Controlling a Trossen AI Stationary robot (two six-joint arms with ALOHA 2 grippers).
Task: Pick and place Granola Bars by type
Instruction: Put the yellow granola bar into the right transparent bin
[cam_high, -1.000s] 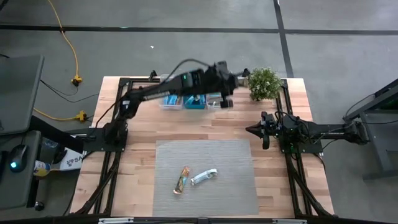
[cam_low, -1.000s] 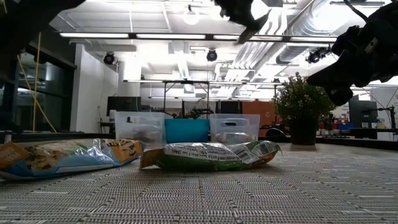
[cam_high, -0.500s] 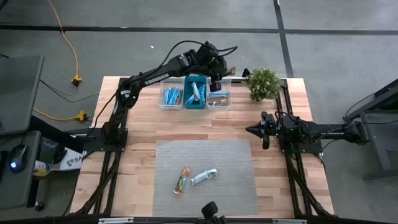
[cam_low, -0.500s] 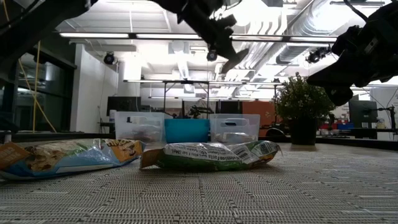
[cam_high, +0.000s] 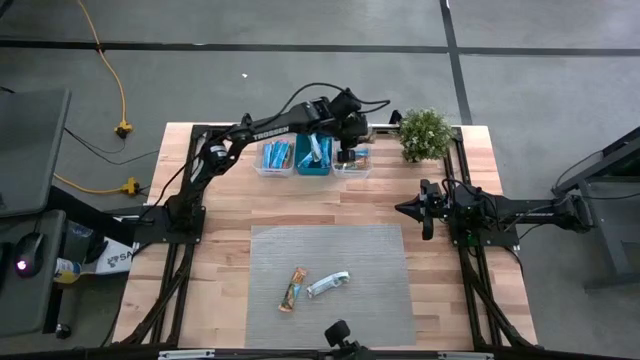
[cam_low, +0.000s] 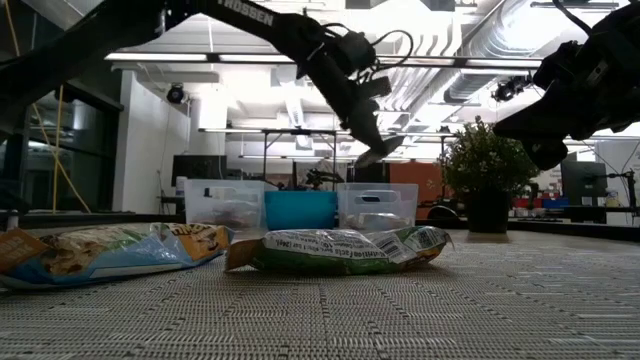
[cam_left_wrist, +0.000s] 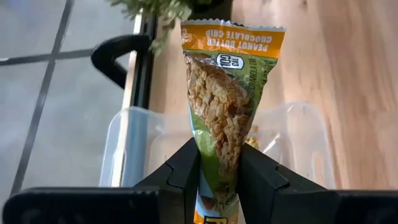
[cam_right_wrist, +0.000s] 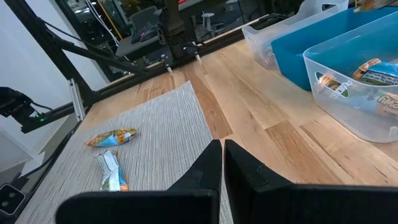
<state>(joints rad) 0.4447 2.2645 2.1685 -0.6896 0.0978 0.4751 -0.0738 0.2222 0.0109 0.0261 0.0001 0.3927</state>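
The left gripper (cam_left_wrist: 217, 168) grasps a green-and-orange wrapped granola bar (cam_left_wrist: 227, 93) above the clear plastic bin (cam_high: 351, 160), rightmost at the far edge. The right gripper (cam_right_wrist: 222, 163), apparently pressed shut, waits at the right.

Left hand (cam_left_wrist: 217, 171) clamped, arm outstretched; right hand (cam_right_wrist: 222, 163) shut, idle.

Green-orange wrapped granola bar (cam_left_wrist: 227, 106) pinched upright, over clear right-hand bin. Tan-orange wrapped bar (cam_high: 292, 289) and silvery-white wrapped bar (cam_high: 328, 284) lie flat, just beside each other on the grey mat. More bars sit in the bins.
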